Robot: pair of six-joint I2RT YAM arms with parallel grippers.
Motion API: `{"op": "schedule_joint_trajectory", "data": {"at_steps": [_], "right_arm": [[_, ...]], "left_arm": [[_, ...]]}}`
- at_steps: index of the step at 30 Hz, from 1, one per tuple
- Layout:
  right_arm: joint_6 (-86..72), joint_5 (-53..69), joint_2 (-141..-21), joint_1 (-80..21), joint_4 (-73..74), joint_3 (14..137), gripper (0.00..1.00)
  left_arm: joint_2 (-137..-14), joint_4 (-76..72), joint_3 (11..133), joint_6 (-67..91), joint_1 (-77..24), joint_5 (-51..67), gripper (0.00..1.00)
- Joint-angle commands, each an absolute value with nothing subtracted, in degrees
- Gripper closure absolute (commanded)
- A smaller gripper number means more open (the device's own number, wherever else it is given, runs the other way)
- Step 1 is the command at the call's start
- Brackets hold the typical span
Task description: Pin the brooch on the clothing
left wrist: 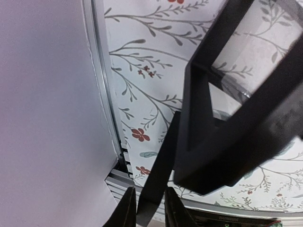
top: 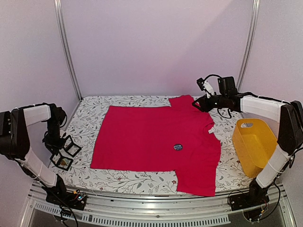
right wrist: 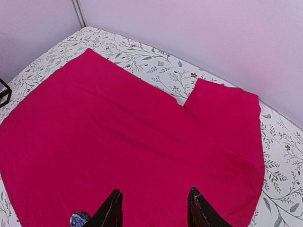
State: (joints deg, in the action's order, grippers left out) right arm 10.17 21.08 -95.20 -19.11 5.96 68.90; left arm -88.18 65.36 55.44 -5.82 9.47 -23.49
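Observation:
The red T-shirt (top: pixel 147 137) lies flat on the floral tablecloth. A small round blue brooch (top: pixel 178 147) rests on its chest, apart from both grippers. My right gripper (top: pixel 196 103) hangs open over the shirt's far sleeve. In the right wrist view its fingers (right wrist: pixel 112 208) are spread above the red cloth (right wrist: pixel 142 127), with nothing between them and the brooch (right wrist: pixel 79 219) just to their left. My left gripper (left wrist: pixel 149 210) is at the table's left edge. Its two fingers sit part open on either side of a thin bar of a black frame (left wrist: pixel 161 165).
Two black open frames (top: pixel 66 153) stand at the left edge of the table beside the left arm. A yellow basket (top: pixel 255 144) sits at the right. Metal rails (top: pixel 66 52) and pale walls enclose the back and sides.

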Motion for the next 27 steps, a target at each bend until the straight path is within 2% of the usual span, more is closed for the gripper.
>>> {"op": "schedule_joint_trajectory", "data": {"at_steps": [1, 7, 22, 27], "right_arm": [[10.9, 19.8, -93.8, -19.1, 5.6, 68.6, 0.55], [11.2, 19.4, -94.0, -19.1, 5.7, 68.6, 0.55], [11.7, 19.3, -93.6, -19.1, 5.8, 68.6, 0.54], [11.8, 19.3, -93.6, -19.1, 5.9, 68.5, 0.54]], "left_arm": [[-88.0, 64.5, 55.2, -6.2, 10.0, -20.6, 0.81], [-85.1, 64.5, 54.5, -6.3, 10.0, -17.6, 0.90], [-83.4, 64.0, 51.2, -6.1, 9.0, -17.1, 0.84], [-83.2, 64.3, 50.7, -5.9, 8.7, -16.1, 0.90]]}}
